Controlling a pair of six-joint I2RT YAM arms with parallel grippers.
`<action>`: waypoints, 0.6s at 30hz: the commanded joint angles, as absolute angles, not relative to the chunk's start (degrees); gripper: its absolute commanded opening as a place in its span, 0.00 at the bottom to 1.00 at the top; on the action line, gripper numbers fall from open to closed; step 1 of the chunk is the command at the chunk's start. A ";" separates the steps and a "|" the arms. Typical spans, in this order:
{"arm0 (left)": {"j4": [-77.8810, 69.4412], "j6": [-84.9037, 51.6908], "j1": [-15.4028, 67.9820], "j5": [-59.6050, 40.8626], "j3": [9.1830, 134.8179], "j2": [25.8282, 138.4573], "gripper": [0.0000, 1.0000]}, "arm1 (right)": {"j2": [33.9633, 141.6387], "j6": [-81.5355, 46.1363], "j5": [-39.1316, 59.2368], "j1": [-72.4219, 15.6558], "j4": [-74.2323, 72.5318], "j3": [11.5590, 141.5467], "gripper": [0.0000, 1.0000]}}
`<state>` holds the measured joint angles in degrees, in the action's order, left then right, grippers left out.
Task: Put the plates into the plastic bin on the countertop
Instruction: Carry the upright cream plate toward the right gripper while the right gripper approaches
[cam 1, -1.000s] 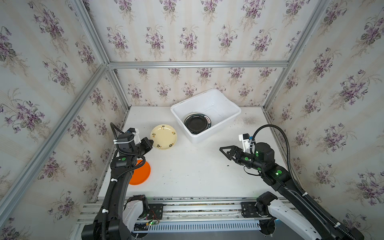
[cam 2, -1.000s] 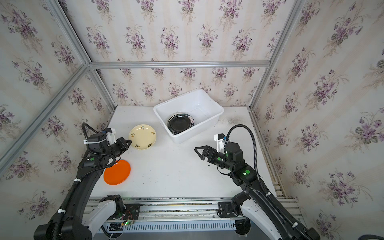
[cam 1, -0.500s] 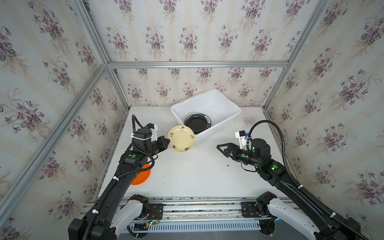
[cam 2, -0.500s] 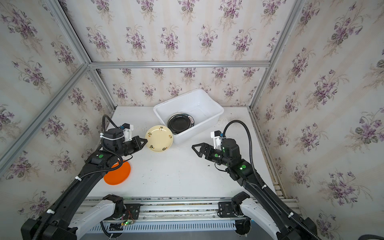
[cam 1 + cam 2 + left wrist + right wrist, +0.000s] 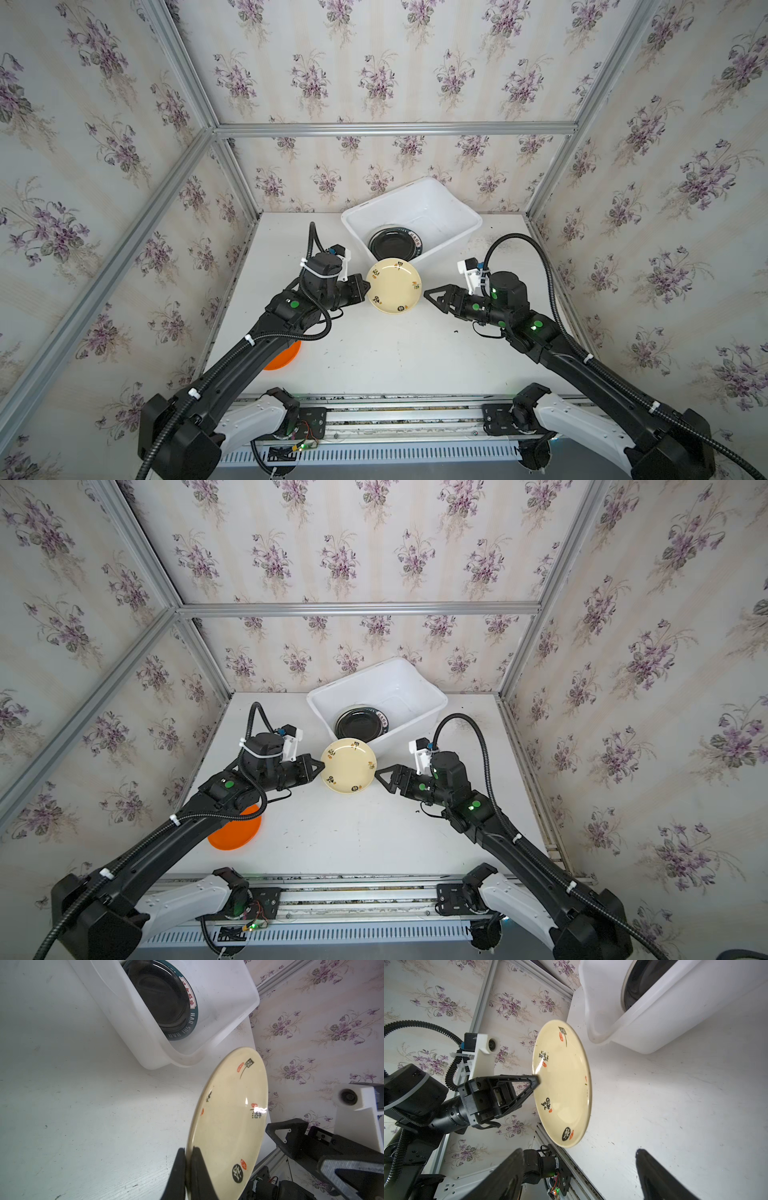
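Note:
A cream plate (image 5: 394, 285) (image 5: 348, 766) hangs above the countertop (image 5: 395, 357) just in front of the plastic bin (image 5: 451, 208) (image 5: 415, 688). My left gripper (image 5: 366, 288) (image 5: 322, 766) (image 5: 188, 1151) is shut on its left rim. My right gripper (image 5: 426, 291) (image 5: 377, 772) (image 5: 578, 1151) is open at the plate's opposite edge, and the rim (image 5: 569, 1142) lies just ahead of its fingertips, not gripped. A black plate (image 5: 395, 245) (image 5: 158, 995) lies inside the bin. An orange plate (image 5: 286, 359) (image 5: 235, 833) rests on the countertop, partly under my left arm.
The bin (image 5: 135, 1028) (image 5: 654, 1022) stands at an angle at the back of the countertop, near the wallpapered rear wall. Aluminium framing (image 5: 374, 405) runs along the front edge. Dark specks dot the white surface.
My left gripper has lifted the cream plate from the left side and carried it right to the middle. My right gripper has moved left up to the plate, its jaws narrowing a little.

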<state>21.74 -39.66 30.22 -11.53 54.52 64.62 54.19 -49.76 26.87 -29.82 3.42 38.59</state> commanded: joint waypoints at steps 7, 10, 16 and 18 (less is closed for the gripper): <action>16.39 -41.26 33.74 -12.13 56.28 67.48 0.00 | 54.14 -48.88 25.02 -32.64 1.57 40.08 0.78; 15.52 -41.66 34.42 -12.13 55.74 67.57 0.00 | 54.05 -49.17 24.73 -32.74 1.04 39.74 0.72; 14.16 -42.17 35.24 -12.94 55.27 67.94 0.00 | 54.42 -49.56 24.51 -32.87 0.46 39.52 0.55; 13.33 -42.36 35.50 -13.18 55.11 68.02 0.00 | 54.51 -49.90 24.43 -32.98 -0.32 39.16 0.44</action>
<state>16.64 -41.65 35.16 -11.94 55.31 67.92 54.46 -49.54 23.97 -32.77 3.55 39.22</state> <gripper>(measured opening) 0.080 0.463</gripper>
